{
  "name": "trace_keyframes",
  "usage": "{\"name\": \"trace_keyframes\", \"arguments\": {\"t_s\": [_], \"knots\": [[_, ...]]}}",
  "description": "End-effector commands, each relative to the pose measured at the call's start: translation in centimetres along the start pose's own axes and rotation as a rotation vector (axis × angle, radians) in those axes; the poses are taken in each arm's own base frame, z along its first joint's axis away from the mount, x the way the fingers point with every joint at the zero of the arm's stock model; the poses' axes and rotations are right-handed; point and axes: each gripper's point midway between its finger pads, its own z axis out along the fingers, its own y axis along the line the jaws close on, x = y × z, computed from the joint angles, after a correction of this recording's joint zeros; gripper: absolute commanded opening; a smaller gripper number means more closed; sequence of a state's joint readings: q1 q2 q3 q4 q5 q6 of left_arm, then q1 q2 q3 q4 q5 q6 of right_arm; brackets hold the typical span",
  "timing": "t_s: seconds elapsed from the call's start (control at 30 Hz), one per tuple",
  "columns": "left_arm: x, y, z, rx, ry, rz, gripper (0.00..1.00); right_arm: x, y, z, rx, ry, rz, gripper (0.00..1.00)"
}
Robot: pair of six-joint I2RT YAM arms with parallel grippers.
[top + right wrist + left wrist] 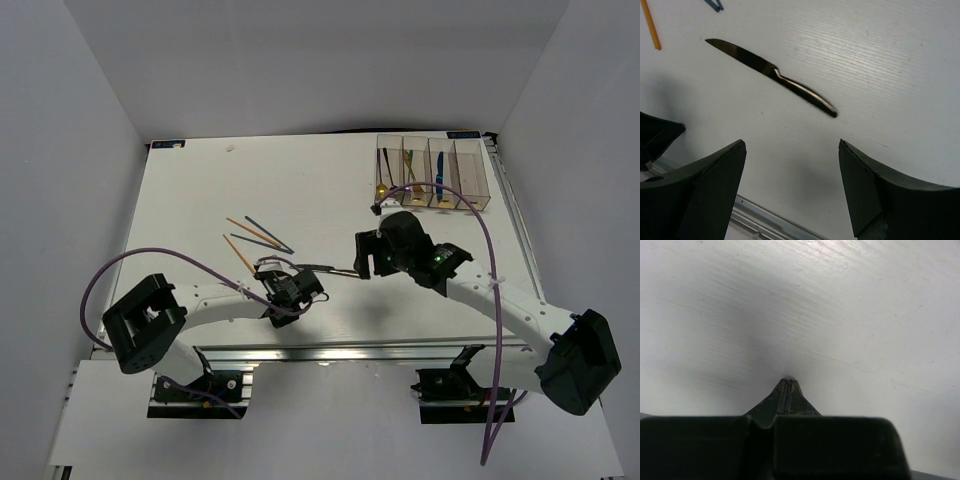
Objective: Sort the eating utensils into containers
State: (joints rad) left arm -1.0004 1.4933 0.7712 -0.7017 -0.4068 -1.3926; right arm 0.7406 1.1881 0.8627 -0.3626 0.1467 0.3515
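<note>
A dark knife [775, 76] lies flat on the white table, just ahead of my right gripper [792, 145], which is open and empty above the table. In the top view the knife [330, 268] lies between my right gripper [362, 258] and my left gripper [292, 288]. My left gripper [786, 381] is shut on nothing, with its tips down at the bare table. Orange and blue chopsticks [255, 236] lie loose left of centre. The four joined clear bins [470, 178] stand at the far right and hold some cutlery.
An orange chopstick [651, 26] and a blue chopstick tip [715, 4] show at the top left of the right wrist view. The table's metal front rail [765, 220] runs just below the right gripper. Purple cables [150, 255] loop over both arms.
</note>
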Motion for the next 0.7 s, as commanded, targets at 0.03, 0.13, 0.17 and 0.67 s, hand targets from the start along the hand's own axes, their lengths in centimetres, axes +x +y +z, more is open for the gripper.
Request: {"name": "trace_keyframes", "arguments": {"t_s": [0.03, 0.13, 0.17, 0.67], "knots": [[-0.5, 2.8, -0.1, -0.136, -0.062, 0.094, 0.0, -1.6, 1.4, 0.8, -0.064, -0.052, 0.012, 0.82], [-1.8, 1.3, -1.7, -0.113, -0.113, 0.102, 0.03, -1.1, -0.3, 1.5, 0.029, -0.001, -0.011, 0.86], [-2.3, 0.7, -2.3, -0.104, -0.128, 0.104, 0.19, -2.2, -0.3, 1.4, 0.034, -0.01, -0.021, 0.86], [-6.7, -3.9, -9.2, 0.148, -0.281, 0.079, 0.86, -0.9, -4.4, 4.3, 0.118, 0.211, -0.25, 0.89]]}}
